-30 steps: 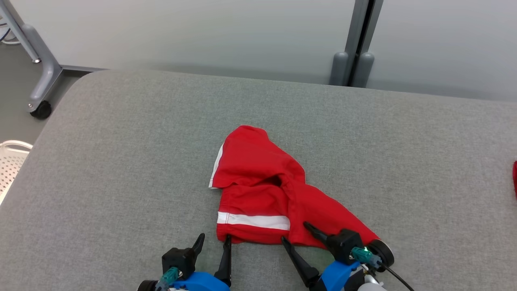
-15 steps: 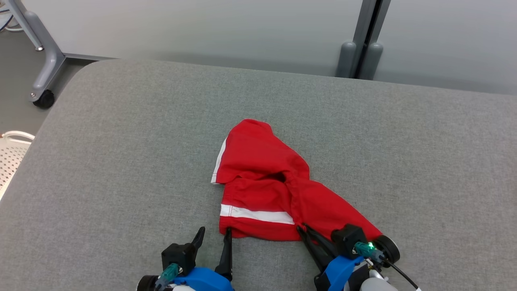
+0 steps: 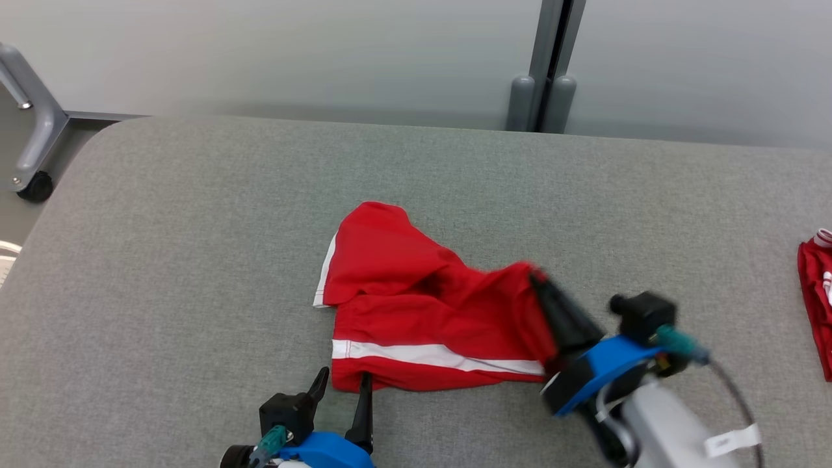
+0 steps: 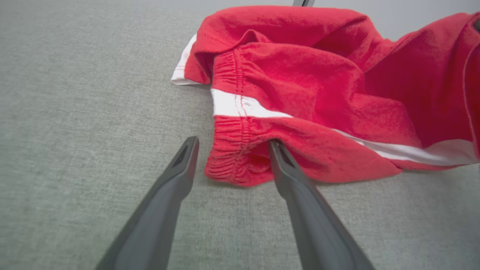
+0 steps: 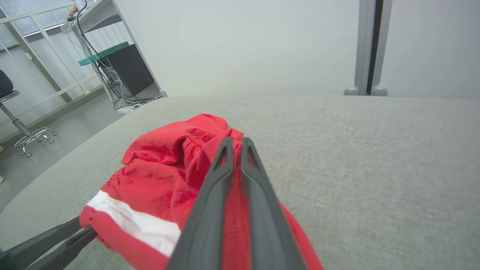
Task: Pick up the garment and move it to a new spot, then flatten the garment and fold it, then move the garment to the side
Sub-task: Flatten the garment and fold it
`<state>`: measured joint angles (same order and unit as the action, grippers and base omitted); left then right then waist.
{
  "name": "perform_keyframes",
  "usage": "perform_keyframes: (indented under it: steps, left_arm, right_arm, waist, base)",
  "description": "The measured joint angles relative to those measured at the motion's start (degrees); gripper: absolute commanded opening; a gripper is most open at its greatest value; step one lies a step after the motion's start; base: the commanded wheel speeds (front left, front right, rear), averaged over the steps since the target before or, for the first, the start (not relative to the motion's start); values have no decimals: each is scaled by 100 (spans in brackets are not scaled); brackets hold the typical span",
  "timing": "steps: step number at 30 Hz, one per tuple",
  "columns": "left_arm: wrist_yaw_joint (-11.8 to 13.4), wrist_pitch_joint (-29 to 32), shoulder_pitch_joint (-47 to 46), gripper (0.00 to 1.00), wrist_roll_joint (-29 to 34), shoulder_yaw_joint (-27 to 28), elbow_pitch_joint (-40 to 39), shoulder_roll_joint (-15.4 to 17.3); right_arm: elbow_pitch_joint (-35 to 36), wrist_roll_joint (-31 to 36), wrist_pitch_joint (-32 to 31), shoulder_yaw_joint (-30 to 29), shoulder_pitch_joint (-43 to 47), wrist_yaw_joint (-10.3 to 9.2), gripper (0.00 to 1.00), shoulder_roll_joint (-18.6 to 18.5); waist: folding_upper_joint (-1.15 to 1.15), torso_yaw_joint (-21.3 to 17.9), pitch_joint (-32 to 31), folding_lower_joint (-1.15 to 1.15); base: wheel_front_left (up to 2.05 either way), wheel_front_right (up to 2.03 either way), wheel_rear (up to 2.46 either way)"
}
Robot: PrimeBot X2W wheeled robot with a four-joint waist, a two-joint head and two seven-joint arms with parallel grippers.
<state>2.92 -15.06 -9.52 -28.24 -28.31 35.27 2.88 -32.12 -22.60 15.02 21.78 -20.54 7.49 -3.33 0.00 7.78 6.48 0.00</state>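
Pale wall panels [image 3: 260, 52] closed off the back of the room, split by a grey double post [image 3: 543, 97], and a wheeled frame leg [image 3: 32, 130] stood on the floor well to the left of that post. The grey padded table [image 3: 195, 227] ran from the foot of the post toward me.

The red shorts [image 3: 416, 312] lay crumpled on the padding, nearer me than the post and a little to its left. Their long axis followed the white stripe [image 3: 422, 354], crosswise to my line of sight to the post.

My right gripper [image 3: 539, 283] was pinched tight on a bunch of the red cloth almost straight out from the post, holding that end up off the padding. My left gripper [image 3: 344, 378] sat with its fingers spread at the elastic corner [image 4: 232, 165], the end of the shorts farthest from the post. One finger rested on bare padding just beside the corner; the other touched the hem, its tip tucked against the cloth.

So I judged the lift turned on that left corner: it lay straight ahead between the fingers and only needed closing on. Another red item [image 3: 816, 305] lay well to the right of the post.
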Motion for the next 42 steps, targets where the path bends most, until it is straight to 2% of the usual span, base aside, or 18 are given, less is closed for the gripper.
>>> perform_keyframes:
  steps: [3, 6, 7, 8, 13, 16, 19, 25, 30, 42]
  left_arm:
    - [-1, 0, -3, 100, -1, -18, 14, 0]
    - [-1, 0, -25, 100, -31, -69, 19, -2]
    - [-1, 0, -40, 100, -45, -99, 20, -2]
    - [-1, 0, -60, 100, -47, -143, 21, -1]
    - [8, 0, -154, 100, -58, -229, 40, -2]
    - [32, 0, -158, 100, -46, -191, 35, 0]
    - [98, 0, -151, 100, 88, -14, -99, -2]
    - [211, 0, 89, 100, 439, 517, -474, -1]
    - [210, 0, 414, 100, 619, 894, -597, -3]
    - [183, 0, 798, 100, 1070, 1337, -954, 0]
  right_arm:
    - [-88, 49, 1, -528, -258, 0, 0, -244]
    - [-565, 279, 1, -938, -504, 0, 0, -458]
    - [-730, 359, -1, -1089, -598, -1, 39, -499]
    - [-881, 563, -2, -1199, -711, 1, 100, -576]
    - [-1507, 1385, -2, -2092, -1164, 0, 100, -766]
    - [-1355, 1714, 1, -2753, -1209, 0, 100, -677]
    - [-998, 1909, 1, -3006, -992, 0, 100, -450]
    - [-299, 1836, 1, -2924, 27, 0, 100, -167]
    - [27, 1672, 1, -2561, 739, 0, 100, -34]
    - [352, 1408, 1, -1906, 1277, 0, 100, 38]
  waist:
    - [0, -59, 16, 0]
    - [0, -59, 65, 0]
    - [0, -48, 85, 0]
    - [0, -34, 107, 0]
    - [0, 40, 195, 1]
    - [1, 27, 165, 1]
    - [0, -37, 79, 0]
    - [0, -255, -171, 0]
    - [0, -478, -404, -1]
    - [0, -853, -752, -1]
  base:
    - [0, 0, 0]
    - [0, 0, 0]
    - [0, 0, 0]
    - [0, 0, 0]
    - [0, 0, 0]
    - [0, 0, 0]
    - [0, 0, 0]
    - [0, 0, 0]
    - [0, 0, 0]
    - [0, 0, 0]
